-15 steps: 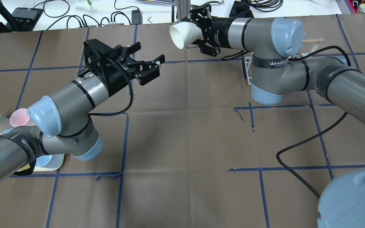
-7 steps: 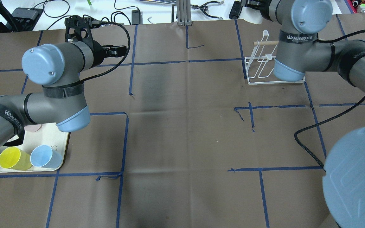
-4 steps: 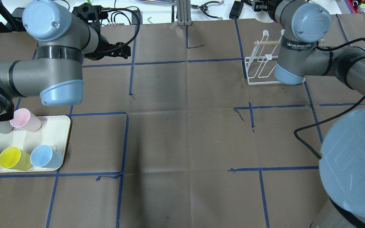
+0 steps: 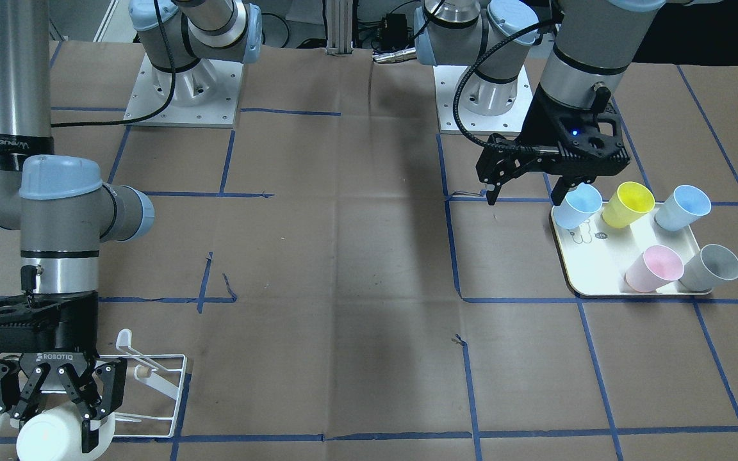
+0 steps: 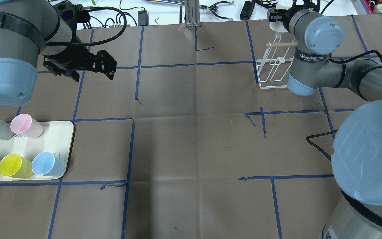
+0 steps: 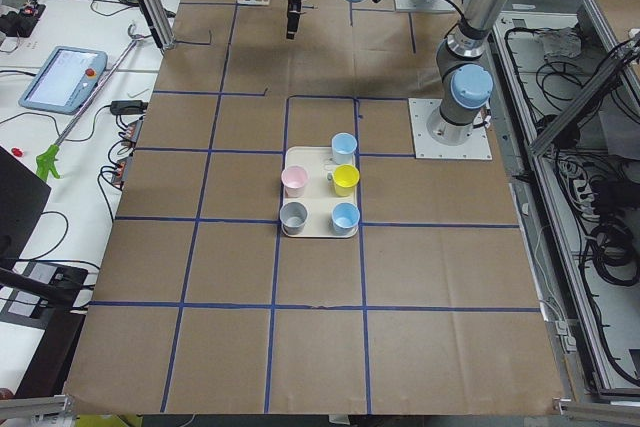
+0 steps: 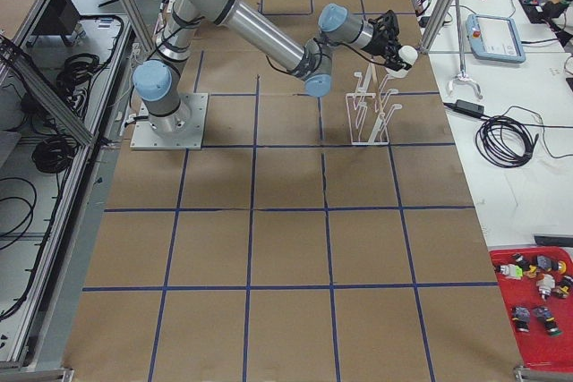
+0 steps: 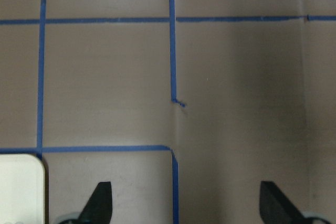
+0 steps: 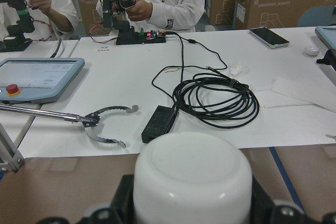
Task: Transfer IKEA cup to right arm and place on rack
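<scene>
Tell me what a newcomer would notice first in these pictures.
The right tool grips a white cup beside the white wire rack, at the table edge farthest from the robot's bases. On the robot's left side, five pastel cups stand on a cream tray. The left tool hangs open and empty near that tray.

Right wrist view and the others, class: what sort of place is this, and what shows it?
Probably a robotics lab: a teach pendant and coiled cable on a white bench, and the right arm's base plate bolted to a table gridded with blue tape.
</scene>
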`<state>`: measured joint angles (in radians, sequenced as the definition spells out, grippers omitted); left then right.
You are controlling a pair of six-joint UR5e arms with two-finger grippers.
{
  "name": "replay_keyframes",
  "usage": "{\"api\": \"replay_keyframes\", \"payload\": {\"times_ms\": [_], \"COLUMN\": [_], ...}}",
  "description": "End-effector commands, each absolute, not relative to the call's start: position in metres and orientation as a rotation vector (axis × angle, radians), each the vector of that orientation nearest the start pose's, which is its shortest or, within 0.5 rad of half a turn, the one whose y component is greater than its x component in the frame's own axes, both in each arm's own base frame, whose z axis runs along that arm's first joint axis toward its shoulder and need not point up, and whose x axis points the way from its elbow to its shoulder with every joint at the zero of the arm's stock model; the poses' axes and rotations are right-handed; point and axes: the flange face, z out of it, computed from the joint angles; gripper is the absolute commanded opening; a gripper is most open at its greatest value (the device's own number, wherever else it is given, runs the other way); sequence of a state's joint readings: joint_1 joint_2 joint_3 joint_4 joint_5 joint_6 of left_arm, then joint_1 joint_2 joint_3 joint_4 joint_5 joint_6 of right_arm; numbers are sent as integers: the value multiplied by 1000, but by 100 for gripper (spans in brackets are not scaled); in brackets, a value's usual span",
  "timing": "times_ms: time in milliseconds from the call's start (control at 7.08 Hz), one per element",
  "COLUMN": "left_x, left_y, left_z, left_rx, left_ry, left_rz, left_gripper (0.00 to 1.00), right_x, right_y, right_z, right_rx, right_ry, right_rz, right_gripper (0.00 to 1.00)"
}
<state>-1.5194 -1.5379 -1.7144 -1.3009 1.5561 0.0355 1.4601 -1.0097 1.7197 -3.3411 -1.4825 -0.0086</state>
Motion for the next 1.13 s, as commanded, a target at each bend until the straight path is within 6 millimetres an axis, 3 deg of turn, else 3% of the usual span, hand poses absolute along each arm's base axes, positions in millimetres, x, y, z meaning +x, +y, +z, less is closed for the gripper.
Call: {"api": "replay_keyframes", "payload": {"times_ms": [0, 141, 282, 424, 565, 706, 847, 988], "left_x": [-98, -96, -85, -50, -16, 9, 31, 59], "left_y": [-493, -494, -495, -498, -494, -482, -464, -439], "left_z": [463, 463, 462, 457, 449, 445, 439, 421], "left_rx": [-30, -34, 74, 54, -22, 41, 72, 113], "left_ry": [3142, 3140, 3123, 3120, 3124, 3129, 3134, 3142], "left_rz": [-216, -216, -213, -191, -153, -99, -58, -8], "left_gripper": [99, 99, 99, 99, 99, 99, 99, 99], "right_x": [68, 68, 68, 68, 68, 68, 69, 70], "right_y": [-664, -660, -660, -660, -659, -660, -660, -661], "right_z": [282, 276, 276, 276, 277, 278, 282, 285], "right_rx": [75, 81, 88, 92, 96, 101, 97, 95], "right_ry": [2719, 2730, 2724, 2721, 2722, 2717, 2710, 2704], "right_rz": [-1537, -1518, -1520, -1521, -1522, -1525, -1534, -1541], "right_gripper": [33, 36, 70, 99, 100, 100, 100, 100]}}
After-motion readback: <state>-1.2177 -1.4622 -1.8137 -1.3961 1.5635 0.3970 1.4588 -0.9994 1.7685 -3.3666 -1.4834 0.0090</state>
